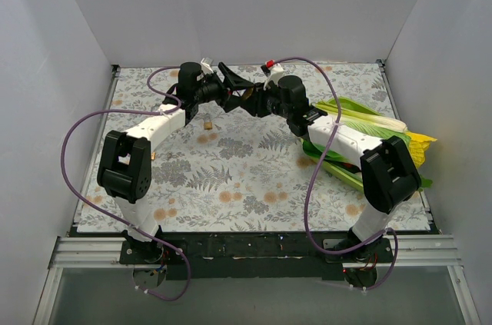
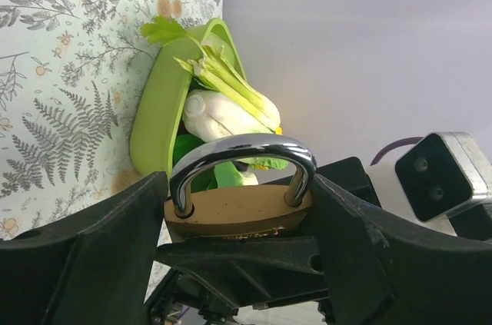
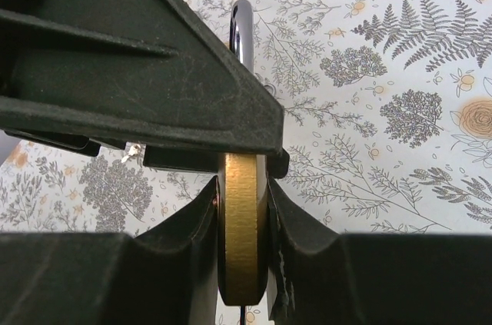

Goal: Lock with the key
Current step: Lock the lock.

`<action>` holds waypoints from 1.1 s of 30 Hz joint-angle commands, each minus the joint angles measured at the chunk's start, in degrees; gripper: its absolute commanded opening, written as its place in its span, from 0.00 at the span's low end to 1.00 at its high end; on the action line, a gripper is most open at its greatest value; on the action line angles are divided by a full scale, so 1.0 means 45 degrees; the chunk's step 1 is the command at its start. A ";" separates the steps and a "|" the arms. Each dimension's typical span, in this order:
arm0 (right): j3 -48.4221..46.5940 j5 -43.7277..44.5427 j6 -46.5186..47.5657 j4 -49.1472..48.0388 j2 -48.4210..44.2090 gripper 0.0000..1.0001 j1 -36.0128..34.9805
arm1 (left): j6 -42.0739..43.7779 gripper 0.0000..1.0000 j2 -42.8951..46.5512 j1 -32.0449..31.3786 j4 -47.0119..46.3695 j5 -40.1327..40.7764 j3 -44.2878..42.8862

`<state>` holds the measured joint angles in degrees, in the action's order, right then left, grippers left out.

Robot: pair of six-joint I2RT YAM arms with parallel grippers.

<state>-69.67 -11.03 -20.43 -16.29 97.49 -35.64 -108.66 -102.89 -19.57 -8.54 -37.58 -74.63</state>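
Observation:
A brass padlock (image 1: 247, 97) with a silver shackle (image 2: 242, 147) is held in the air at the back middle of the table, where both grippers meet. My left gripper (image 1: 237, 91) is shut on the sides of the brass body (image 2: 231, 211). My right gripper (image 1: 255, 102) is shut on its flat faces; in the right wrist view the body (image 3: 242, 248) shows edge-on between my right gripper's (image 3: 242, 200) fingers. I cannot make out a key. A small tan object (image 1: 206, 120) lies on the table under the left arm; I cannot tell what it is.
A green tray (image 1: 347, 171) with leafy vegetables (image 1: 369, 121) stands at the right under the right arm, and also shows in the left wrist view (image 2: 154, 121). White walls enclose the table on three sides. Purple cables loop from both arms.

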 commanded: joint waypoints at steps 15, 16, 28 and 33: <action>-0.0847 -0.0284 -0.0051 -0.1652 -0.0298 0.01 -0.0069 | 0.1042 0.40 0.0775 -0.0474 0.0666 0.0461 -0.0349; -0.0846 -0.0323 -0.0032 -0.1614 -0.0337 0.01 -0.0069 | 0.1022 0.32 0.0833 -0.0436 0.0608 0.0442 -0.0330; -0.0241 -0.1279 0.1003 -0.0503 -0.1273 0.60 0.0204 | 0.1392 0.00 0.1087 0.0266 0.1134 0.0266 -0.0290; 0.0052 -0.2547 0.1919 0.0572 -0.1977 0.63 0.0614 | 0.1510 0.00 0.1243 0.0599 0.1350 0.0012 -0.0135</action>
<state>-69.54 -16.84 -16.29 -15.18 93.49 -34.44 -102.45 -102.54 -18.48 -1.28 -35.48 -74.98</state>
